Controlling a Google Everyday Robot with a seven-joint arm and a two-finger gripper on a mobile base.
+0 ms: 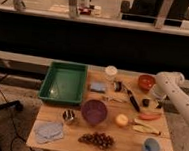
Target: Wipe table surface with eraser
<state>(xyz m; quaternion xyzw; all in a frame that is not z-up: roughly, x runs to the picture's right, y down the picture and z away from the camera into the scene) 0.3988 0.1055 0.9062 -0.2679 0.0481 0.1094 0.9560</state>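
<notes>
My gripper (156, 101): low over the right end of the table, under the bend of my arm and just right of the eraser; it is open
My arm (180, 100): white, comes in from the lower right and bends beside the red bowl (146, 82)
Eraser (145, 102): small dark block lying on the table, between the tool and my gripper; I cannot tell if we touch
Table (127, 145): light wood, crowded with things
Tool (132, 100): long, black handle, lying slantwise just left of the eraser
Pad (98, 87): light blue, flat, right of the tray
Tray (63, 82): green, at the back left
White cup (111, 72): upright at the back edge
Purple bowl (94, 111): mid-table, with the grapes (97, 139) in front of it
Cloth (50, 131): pale blue, front left corner
Blue cup (151, 146): front right corner, well apart from the eraser
</notes>
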